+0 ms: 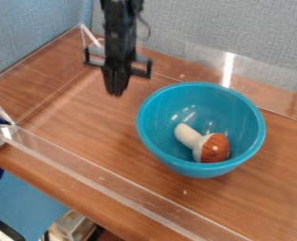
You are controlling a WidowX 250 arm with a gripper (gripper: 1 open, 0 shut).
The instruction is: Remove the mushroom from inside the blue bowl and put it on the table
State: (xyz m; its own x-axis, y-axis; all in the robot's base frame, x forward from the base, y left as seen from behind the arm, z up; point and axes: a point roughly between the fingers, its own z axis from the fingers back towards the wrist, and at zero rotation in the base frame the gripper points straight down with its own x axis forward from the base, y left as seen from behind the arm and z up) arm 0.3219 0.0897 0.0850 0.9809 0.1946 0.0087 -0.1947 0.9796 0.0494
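Right now, the toy mushroom (203, 142) lies inside the blue bowl (201, 130), on its side, toward the front of the bowl.

- Its reddish-brown cap (215, 148) points to the right side of the view and slightly toward the front, near the bowl's inner wall.
- Its cream-white stem (188, 136) points back and to the left, toward the middle of the bowl.
- The bowl is round, deep and glossy turquoise, and it sits upright on the wooden table (82, 141), in the right half of the view.
- A bright glint shows on the bowl's inside, low down near the stem.
- The black gripper (115, 87) hangs over the back part of the table, to the left of the bowl in the view and apart from it, pointing down.
- Its jaws are pressed together, with nothing to be seen pinched in them.
- The mushroom and the gripper are well apart.
- Low clear walls (101, 181) run along the edges of the table, one of them crossing the front of the view at a slant.
- Behind the table stands a grey, textured wall (220, 36).
- At the lower left, beyond the clear wall, is a light blue surface (36, 202).
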